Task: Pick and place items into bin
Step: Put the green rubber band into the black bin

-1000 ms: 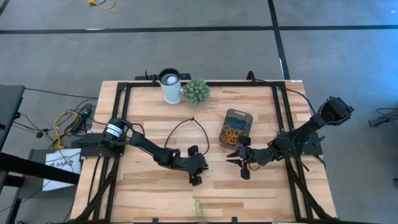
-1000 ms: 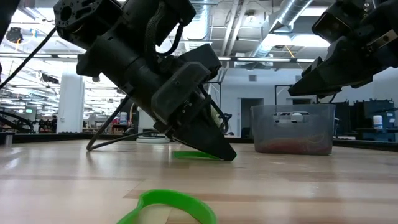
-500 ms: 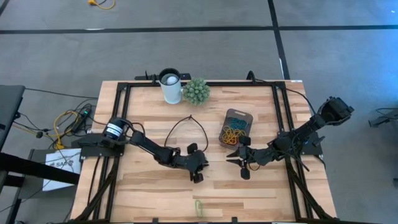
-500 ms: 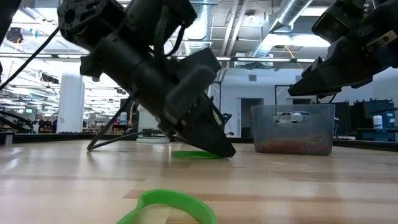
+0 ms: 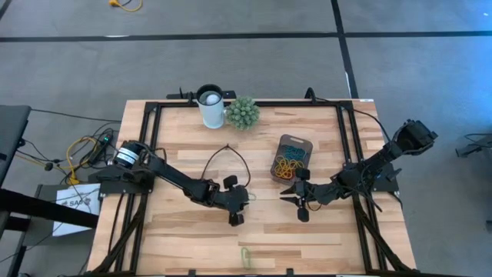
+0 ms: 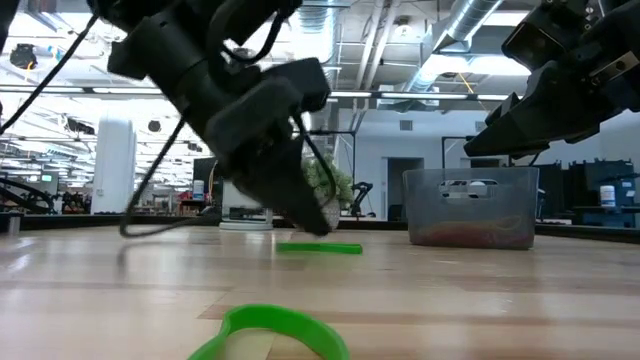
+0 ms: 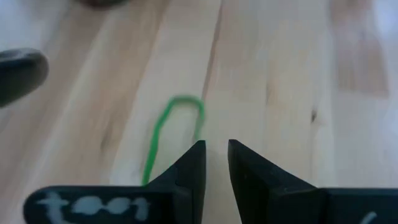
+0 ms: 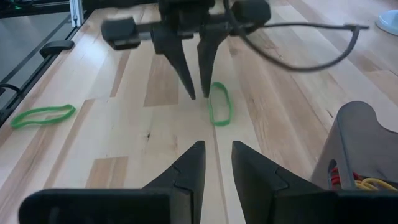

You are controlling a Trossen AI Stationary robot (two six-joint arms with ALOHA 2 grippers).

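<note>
An open-plan robotics lab is indicated: bare silver ceiling ducts [image 6: 470, 25], strip lighting, a grey concrete floor [image 5: 231, 61] and a black-framed wooden worktable [image 5: 184, 231].

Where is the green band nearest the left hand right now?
In the high view the green band lies mid-table, between the left hand and right hand, beside the left fingertips.

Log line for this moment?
left end effector: open, tips beside green band | right end effector: open, empty, by bin | second green band: loose on table
</note>
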